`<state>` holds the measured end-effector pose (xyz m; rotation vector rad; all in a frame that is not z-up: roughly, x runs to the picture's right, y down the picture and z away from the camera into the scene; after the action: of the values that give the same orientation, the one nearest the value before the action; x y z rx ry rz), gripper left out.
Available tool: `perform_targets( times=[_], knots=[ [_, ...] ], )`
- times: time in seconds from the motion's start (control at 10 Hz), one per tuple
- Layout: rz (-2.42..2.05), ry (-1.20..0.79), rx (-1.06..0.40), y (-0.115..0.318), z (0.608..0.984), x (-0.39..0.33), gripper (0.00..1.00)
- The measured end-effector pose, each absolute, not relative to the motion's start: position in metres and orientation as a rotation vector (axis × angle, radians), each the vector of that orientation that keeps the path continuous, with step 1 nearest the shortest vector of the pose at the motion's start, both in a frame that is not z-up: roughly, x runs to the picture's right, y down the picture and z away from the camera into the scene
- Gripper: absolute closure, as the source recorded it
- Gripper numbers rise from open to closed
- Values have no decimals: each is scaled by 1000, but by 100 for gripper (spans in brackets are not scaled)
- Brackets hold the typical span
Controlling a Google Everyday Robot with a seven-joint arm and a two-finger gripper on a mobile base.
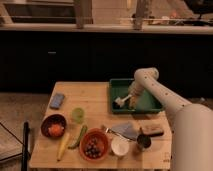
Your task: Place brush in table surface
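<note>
My gripper point(131, 101): down inside green tray point(150, 103) | grip state: cannot tell | brush point(120, 102): just beside it, in that tray.

Pale brush point(119, 102), white gripper point(129, 99) over green tray point(113, 88); light planked-wood table surface point(92, 98); yellow banana point(63, 145).

This looks like a kitchen or a mock kitchen. Beyond the gripper point(131, 98), which sits low inside a green tray point(150, 106), a long dark counter point(100, 30) runs across the room with dark cabinet fronts beneath it. On the near side of the gripper, the light-wood surface point(95, 106) carries kitchen things: a banana point(63, 145), a bowl of dark berries point(93, 145), a white cup point(120, 146) and a blue sponge point(57, 100).
</note>
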<state>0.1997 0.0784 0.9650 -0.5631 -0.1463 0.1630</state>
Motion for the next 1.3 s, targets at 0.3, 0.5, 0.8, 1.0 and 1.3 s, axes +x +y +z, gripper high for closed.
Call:
perform_targets(
  times=[0.3, 0.5, 0.8, 1.0, 1.3],
  knots=[
    [154, -157, -584, 79, 972, 199, 20],
    [135, -175, -595, 80, 974, 195, 20],
    [117, -194, -614, 84, 976, 191, 28],
    [122, -203, -622, 88, 976, 192, 47],
    [123, -201, -623, 87, 974, 195, 76]
  ],
)
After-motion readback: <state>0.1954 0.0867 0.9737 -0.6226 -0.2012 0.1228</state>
